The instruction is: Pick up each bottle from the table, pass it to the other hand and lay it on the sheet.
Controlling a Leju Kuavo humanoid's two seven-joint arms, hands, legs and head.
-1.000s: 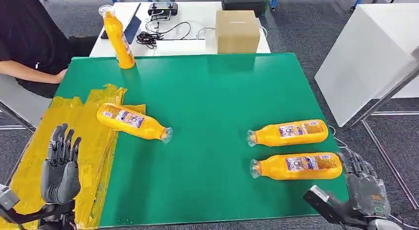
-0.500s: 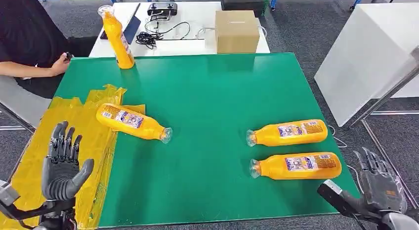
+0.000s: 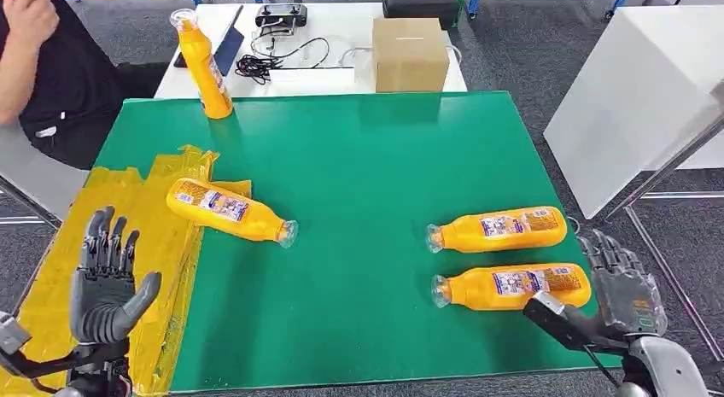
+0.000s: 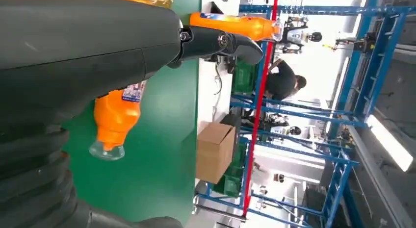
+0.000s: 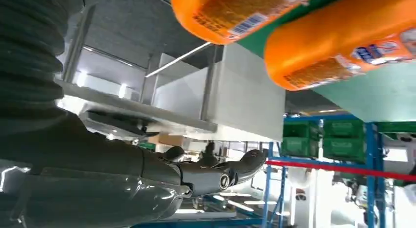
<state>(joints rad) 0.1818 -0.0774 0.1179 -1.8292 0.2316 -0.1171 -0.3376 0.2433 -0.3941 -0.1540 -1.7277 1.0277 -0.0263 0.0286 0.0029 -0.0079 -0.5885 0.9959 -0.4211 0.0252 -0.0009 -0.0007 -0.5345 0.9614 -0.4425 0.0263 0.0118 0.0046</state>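
Observation:
Two orange bottles lie side by side at the green table's right: the nearer bottle (image 3: pixel 512 285) and the farther bottle (image 3: pixel 498 229); their bases show close up as the nearer bottle (image 5: pixel 343 46) and the farther bottle (image 5: pixel 235 12). A third bottle (image 3: pixel 229 211) lies half on the yellow sheet (image 3: pixel 60 269), also seen as the third bottle (image 4: pixel 115 117). A fourth bottle (image 3: pixel 203 66) stands upright at the back left. My right hand (image 3: pixel 626 286) is open just beside the nearer bottle's base, not touching it. My left hand (image 3: pixel 105 282) is open above the sheet, holding nothing.
A cardboard box (image 3: pixel 410 54), cables and a controller sit on the white table behind. A person (image 3: pixel 43 64) sits at the back left. A white cabinet (image 3: pixel 640 98) stands to the right. The green table's (image 3: pixel 367 166) middle is bare.
My right hand has moved inward toward the nearer bottle's base. My left hand's thumb has spread out. The person's arm has lifted off the table corner.

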